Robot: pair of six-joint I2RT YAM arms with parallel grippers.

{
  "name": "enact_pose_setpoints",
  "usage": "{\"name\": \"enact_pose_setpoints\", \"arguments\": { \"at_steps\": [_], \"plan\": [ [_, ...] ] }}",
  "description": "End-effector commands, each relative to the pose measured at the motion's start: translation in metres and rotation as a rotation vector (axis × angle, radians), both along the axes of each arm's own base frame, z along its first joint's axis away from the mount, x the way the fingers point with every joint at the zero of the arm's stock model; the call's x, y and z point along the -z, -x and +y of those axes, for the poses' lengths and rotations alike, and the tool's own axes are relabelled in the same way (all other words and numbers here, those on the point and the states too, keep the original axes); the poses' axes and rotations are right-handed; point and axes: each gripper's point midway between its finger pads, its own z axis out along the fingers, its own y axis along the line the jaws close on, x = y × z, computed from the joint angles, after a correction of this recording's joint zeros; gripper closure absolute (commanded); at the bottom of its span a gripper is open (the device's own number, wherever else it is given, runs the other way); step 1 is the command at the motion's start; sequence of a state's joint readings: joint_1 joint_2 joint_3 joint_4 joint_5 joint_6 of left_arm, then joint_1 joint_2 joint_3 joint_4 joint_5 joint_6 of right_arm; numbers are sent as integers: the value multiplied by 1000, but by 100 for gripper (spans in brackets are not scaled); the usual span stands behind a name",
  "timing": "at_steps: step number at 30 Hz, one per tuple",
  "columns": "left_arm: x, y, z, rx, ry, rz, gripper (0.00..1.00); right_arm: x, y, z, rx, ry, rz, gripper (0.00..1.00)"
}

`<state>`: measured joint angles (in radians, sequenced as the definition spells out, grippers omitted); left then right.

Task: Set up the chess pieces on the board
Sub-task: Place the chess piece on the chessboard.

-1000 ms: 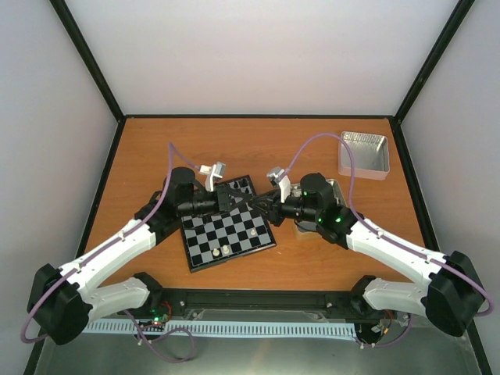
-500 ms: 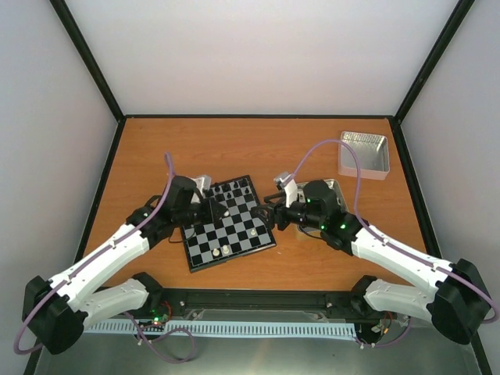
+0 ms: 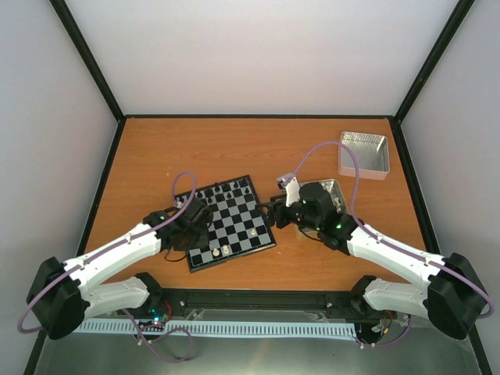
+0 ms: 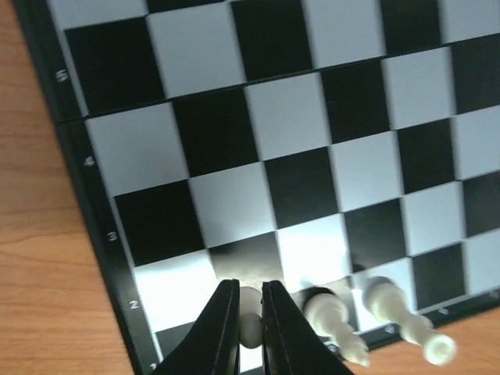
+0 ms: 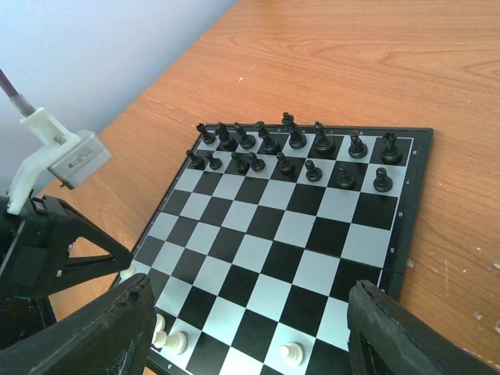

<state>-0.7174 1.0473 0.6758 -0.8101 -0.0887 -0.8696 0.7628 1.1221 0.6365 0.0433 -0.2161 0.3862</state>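
Step, likely: placing white piece (image 4: 249,328) on board (image 4: 297,117), near-left rank. Left gripper (image 4: 248,293) pinched narrow on it; right gripper (image 5: 250,312) wide, empty. Your next: seat upright, release.

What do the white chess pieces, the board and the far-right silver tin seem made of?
White chess pieces: likely plastic, smooth cream sheen. Board: glossy, perhaps plastic or coated metal; reflects light. Tin: probably thin metal, silvery wrinkled walls.
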Motion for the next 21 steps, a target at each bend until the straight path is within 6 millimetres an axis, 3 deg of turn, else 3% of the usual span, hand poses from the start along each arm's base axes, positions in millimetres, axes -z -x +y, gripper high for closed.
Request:
{"name": "enact_pose_setpoints", "arguments": {
  "at_steps": [1,7,19,21],
  "plan": [
    [12,4,22,-107,-131,28,99,1,-4,-2,33,5,-8,33],
    [29,8,19,-127,-105,51,99,5,-5,-4,46,23,-8,33],
    [41,13,27,-146,-146,80,99,11,-7,-4,51,39,1,33],
    [41,14,27,-151,-140,84,95,11,-8,-5,55,41,0,33]
  ]
}}
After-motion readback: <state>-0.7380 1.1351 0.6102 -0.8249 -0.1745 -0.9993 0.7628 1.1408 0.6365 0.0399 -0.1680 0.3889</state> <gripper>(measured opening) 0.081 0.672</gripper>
